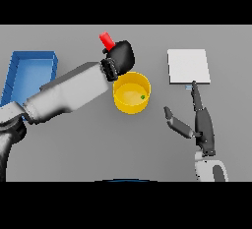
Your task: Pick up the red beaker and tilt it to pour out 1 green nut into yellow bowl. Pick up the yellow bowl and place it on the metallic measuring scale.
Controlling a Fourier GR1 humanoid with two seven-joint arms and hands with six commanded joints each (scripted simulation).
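table (74, 149): flat matt grey, smooth, no grain or texture. yellow bowl (129, 104): smooth, plastic-looking, soft sheen inside. green nut (142, 96) in the bowl: too small to judge finish. red beaker (106, 40): smooth, uniform red, plastic-like. scale (188, 66): pale grey-white plate, smooth, dull metallic look, no strong glare. blue bin (19, 71): smooth plastic look, matt. left hand (121, 57): dark, matt, faint highlight. right hand (203, 127): dark, matt. left forearm (69, 93): smooth grey-white shell, satin sheen.

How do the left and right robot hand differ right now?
The left robot hand is curled round the red beaker just behind the yellow bowl; the right robot hand holds nothing, fingers straight. The left is raised over the table; the right reaches toward the measuring scale. Both are dark.
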